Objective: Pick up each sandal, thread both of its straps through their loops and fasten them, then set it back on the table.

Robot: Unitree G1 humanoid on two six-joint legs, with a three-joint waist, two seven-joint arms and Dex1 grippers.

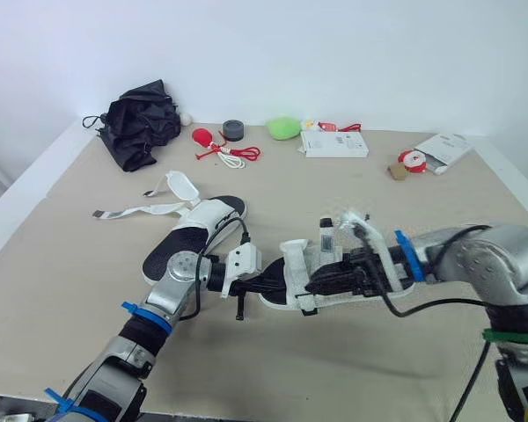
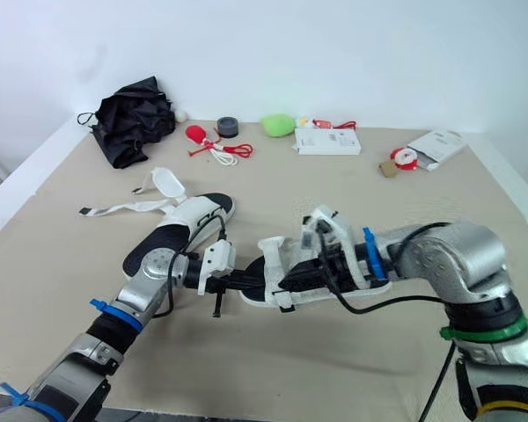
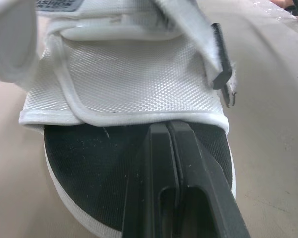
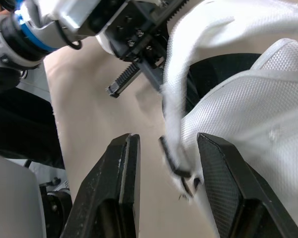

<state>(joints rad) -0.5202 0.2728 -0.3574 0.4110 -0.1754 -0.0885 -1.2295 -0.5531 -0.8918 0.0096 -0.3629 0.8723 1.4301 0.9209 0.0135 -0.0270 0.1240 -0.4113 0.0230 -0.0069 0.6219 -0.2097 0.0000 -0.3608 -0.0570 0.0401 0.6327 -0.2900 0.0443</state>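
One white sandal with a black footbed [image 1: 339,264] lies mid-table between my two arms. My left gripper [image 1: 273,281] comes at its toe end; in the left wrist view its fingers [image 3: 154,163] are pressed together over the black footbed [image 3: 89,168], tips against the edge of the white mesh strap [image 3: 129,79]. My right gripper [image 1: 321,283] reaches over the sandal's near side and stands open, with a loose strap end [image 4: 176,124] hanging between its fingers [image 4: 121,183]. A second sandal [image 1: 198,230] lies to the left, its straps [image 1: 150,209] spread loose on the table.
Along the back of the table [image 1: 53,264] lie a black folded umbrella [image 1: 141,123], a red toy with cord [image 1: 220,149], a dark tape roll [image 1: 234,130], a green object [image 1: 283,127], a white box [image 1: 334,143] and white packets [image 1: 444,148].
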